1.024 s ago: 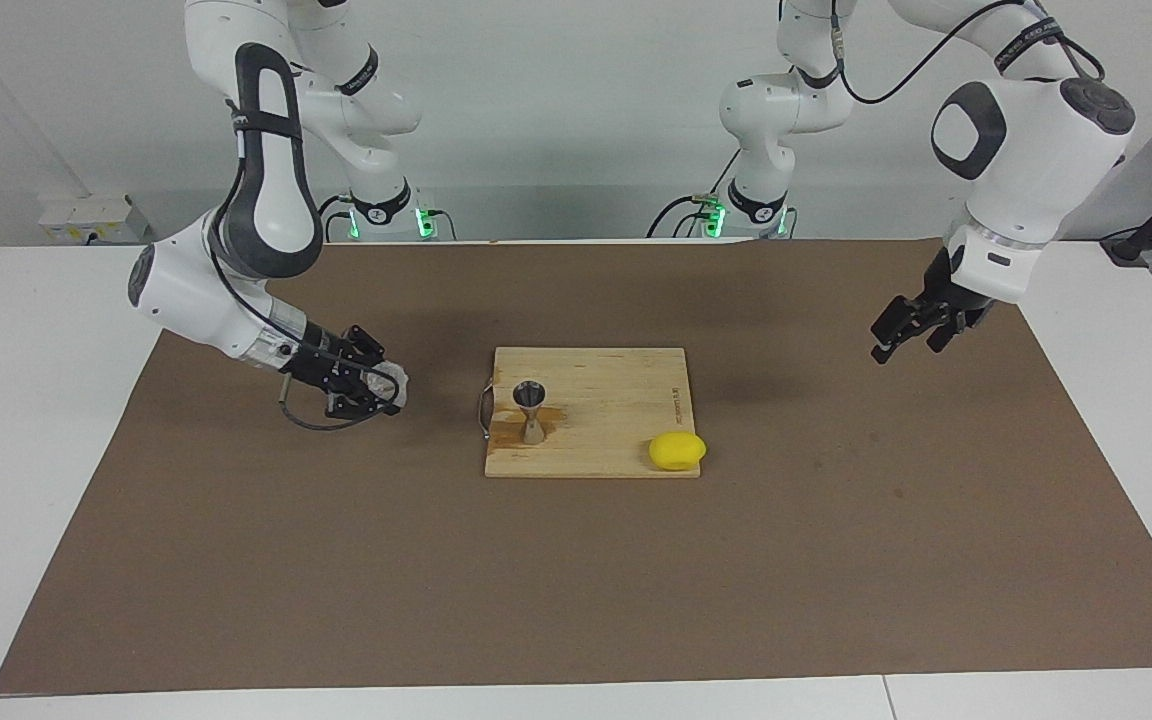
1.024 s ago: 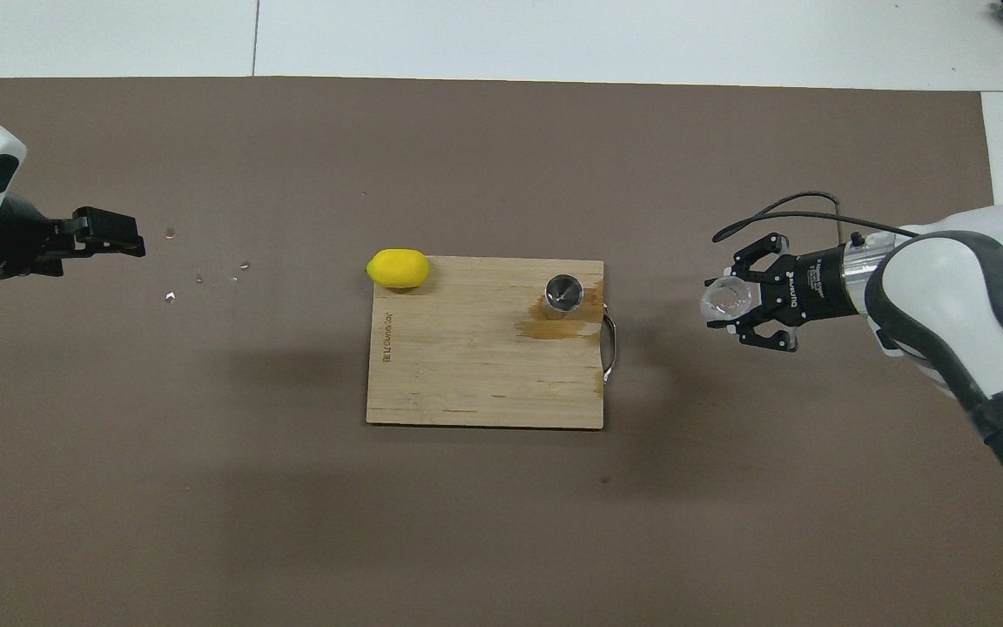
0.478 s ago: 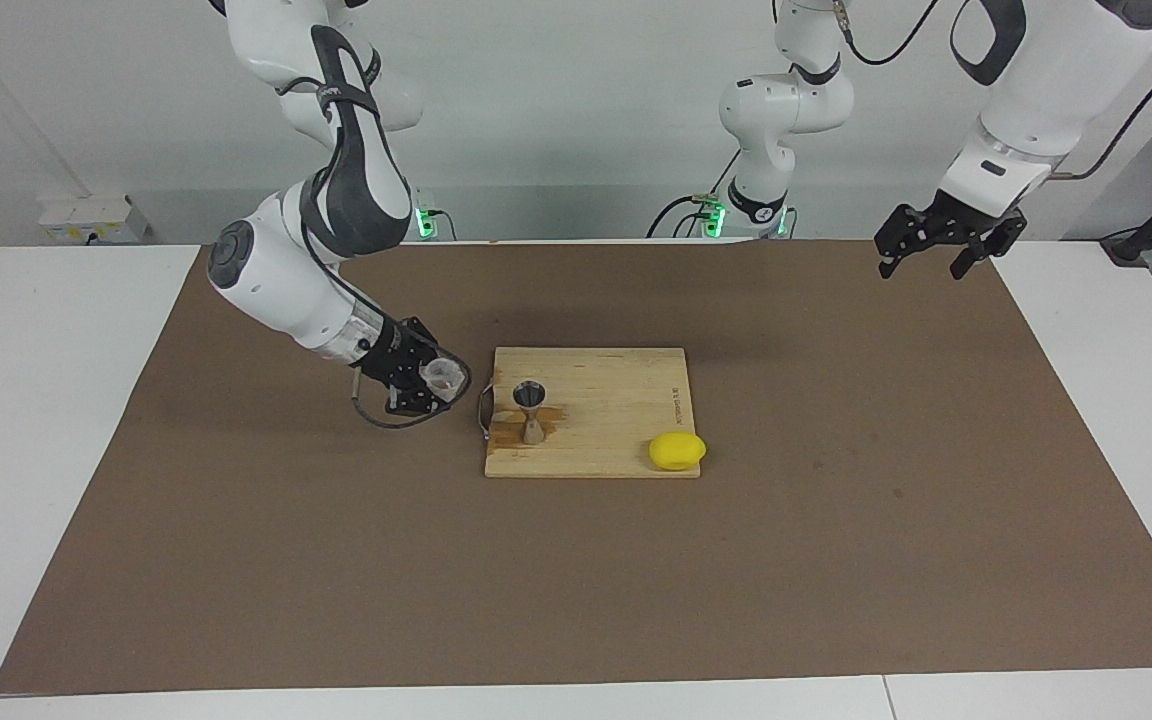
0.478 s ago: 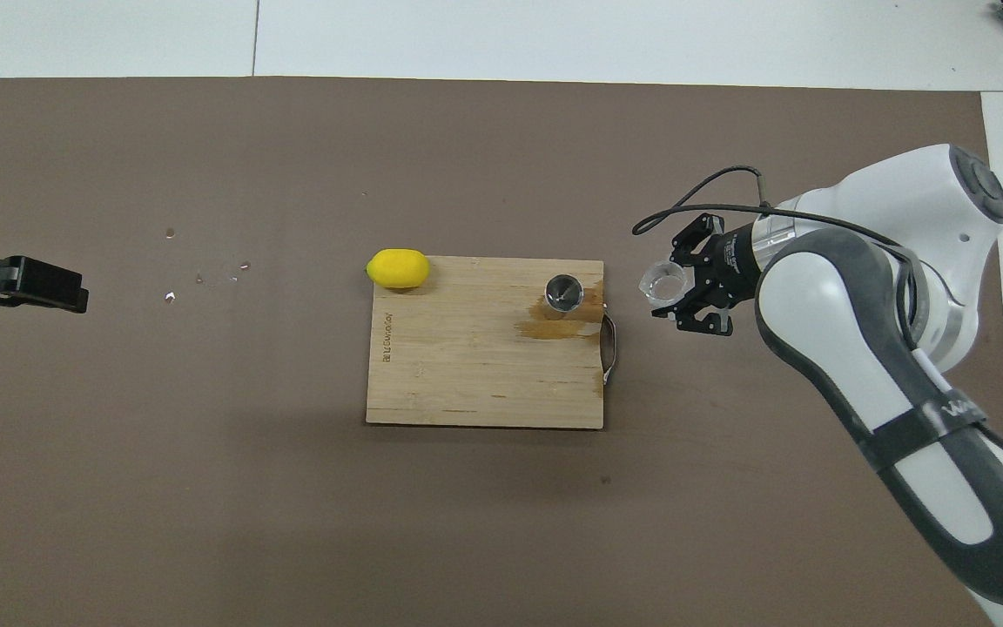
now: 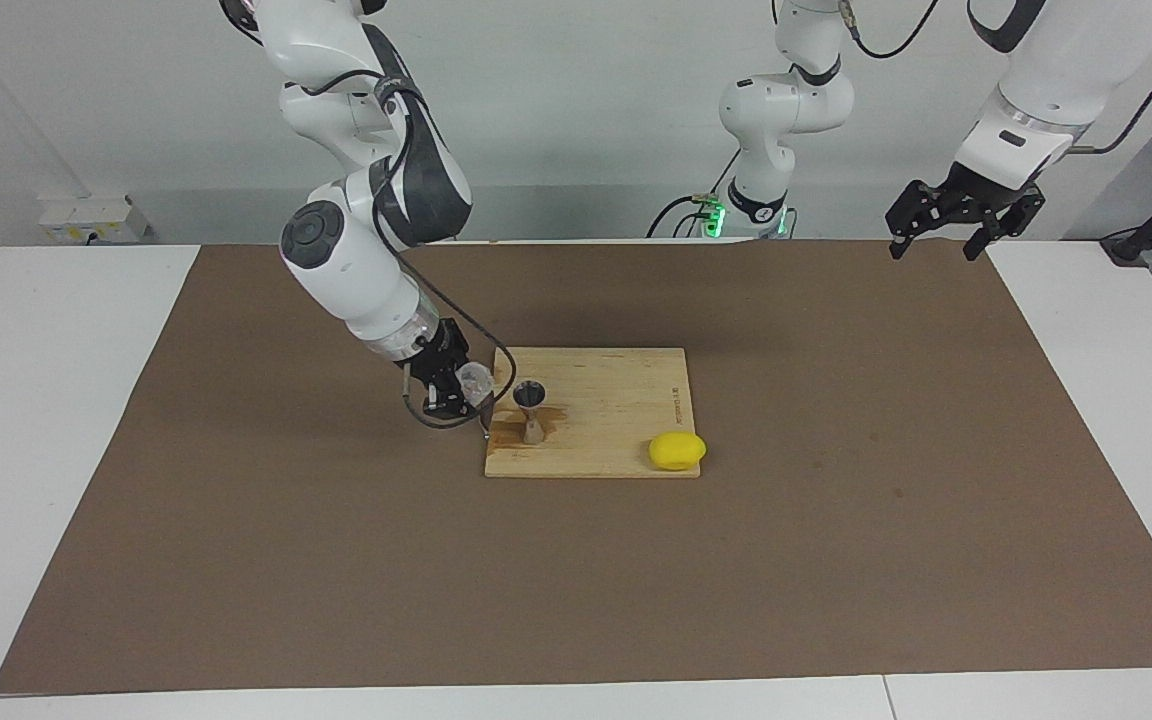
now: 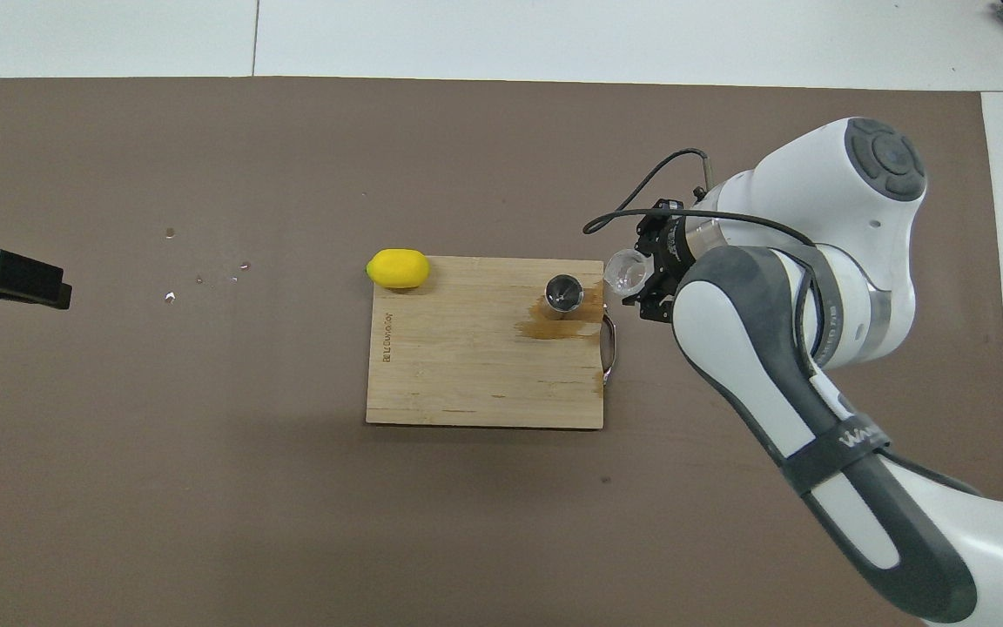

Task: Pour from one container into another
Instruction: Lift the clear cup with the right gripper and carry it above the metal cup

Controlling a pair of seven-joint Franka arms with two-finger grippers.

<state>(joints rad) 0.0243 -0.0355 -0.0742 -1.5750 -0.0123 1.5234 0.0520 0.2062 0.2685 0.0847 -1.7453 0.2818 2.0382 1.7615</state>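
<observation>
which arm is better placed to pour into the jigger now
Right. The right claw is shut on the glass cup, right beside the jigger on the cutting board. The left claw waits open, high over the mat's edge.

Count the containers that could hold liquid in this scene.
2. The steel jigger stands on the cutting board; the clear glass cup is held in the right gripper beside the board's handle end.

The right arm bends down from its base, its forearm slanting low toward the middle of the table, and the right tool (image 5: 463, 389) is clamped on a small glass cup (image 5: 474, 379). The left arm waits, raised high at its own end of the table, its left tool (image 5: 966, 212) hanging with fingers spread.
</observation>
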